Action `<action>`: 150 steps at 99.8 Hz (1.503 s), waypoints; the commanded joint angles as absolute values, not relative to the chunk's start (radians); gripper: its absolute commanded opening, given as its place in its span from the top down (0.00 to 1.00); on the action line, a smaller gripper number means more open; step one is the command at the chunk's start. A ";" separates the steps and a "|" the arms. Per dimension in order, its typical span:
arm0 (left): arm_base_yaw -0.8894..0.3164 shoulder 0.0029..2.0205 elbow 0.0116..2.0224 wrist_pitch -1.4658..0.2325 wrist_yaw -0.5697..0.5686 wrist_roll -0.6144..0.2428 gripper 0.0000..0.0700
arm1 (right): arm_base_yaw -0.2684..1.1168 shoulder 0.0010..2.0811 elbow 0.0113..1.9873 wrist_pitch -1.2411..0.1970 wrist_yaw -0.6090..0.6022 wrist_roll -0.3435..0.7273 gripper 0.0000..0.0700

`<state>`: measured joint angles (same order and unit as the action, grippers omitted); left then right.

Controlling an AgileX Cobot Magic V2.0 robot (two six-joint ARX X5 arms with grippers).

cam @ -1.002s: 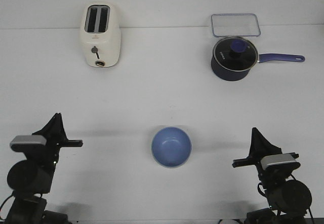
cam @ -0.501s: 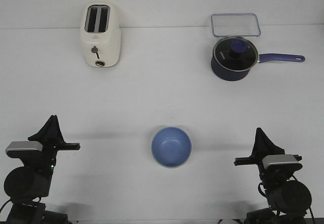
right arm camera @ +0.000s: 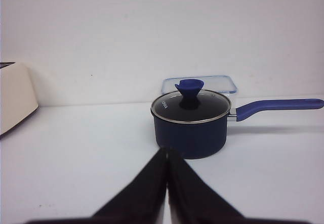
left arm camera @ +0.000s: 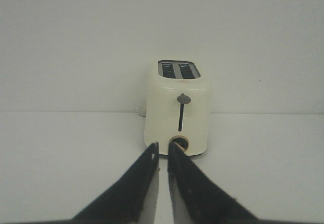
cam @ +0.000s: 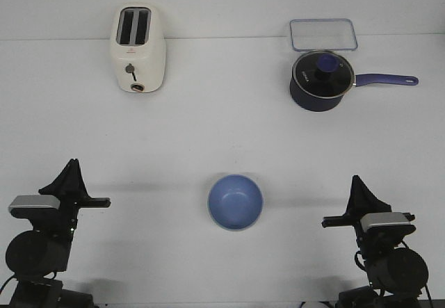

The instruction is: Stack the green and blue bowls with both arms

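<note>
The periwinkle blue bowl sits upright on the white table at front centre, between my two arms. A thin paler edge shows along its near rim; no separate green bowl shows in any view. My left gripper is at the front left, well clear of the bowl, empty, its jaws drawn together with only a thin slit between them. My right gripper is at the front right, also clear of the bowl, shut and empty. Neither wrist view shows the bowl.
A cream toaster stands at the back left, straight ahead of the left gripper. A dark navy saucepan with a glass lid and a clear lidded box stand at the back right, and show in the right wrist view.
The right arm has barely moved, the left one has shifted a little left. The blue bowl has not moved.
</note>
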<state>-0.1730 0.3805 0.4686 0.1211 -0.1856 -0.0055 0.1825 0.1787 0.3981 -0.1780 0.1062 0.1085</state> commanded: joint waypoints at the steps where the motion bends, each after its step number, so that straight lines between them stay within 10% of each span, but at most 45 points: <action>1: -0.158 0.349 0.428 0.133 -0.189 0.038 0.98 | 0.184 0.177 0.402 -0.164 0.106 0.107 1.00; 57: -0.019 0.003 0.015 0.168 -0.012 0.040 0.98 | 0.184 0.177 0.402 -0.164 0.107 0.107 1.00; 150: -0.020 0.004 0.014 0.134 0.011 0.039 0.98 | 0.184 0.177 0.402 -0.163 0.106 0.105 1.00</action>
<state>-0.0204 0.0048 0.0341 0.1238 0.0067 0.0383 0.1825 0.1783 0.3981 -0.1745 0.1062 0.1085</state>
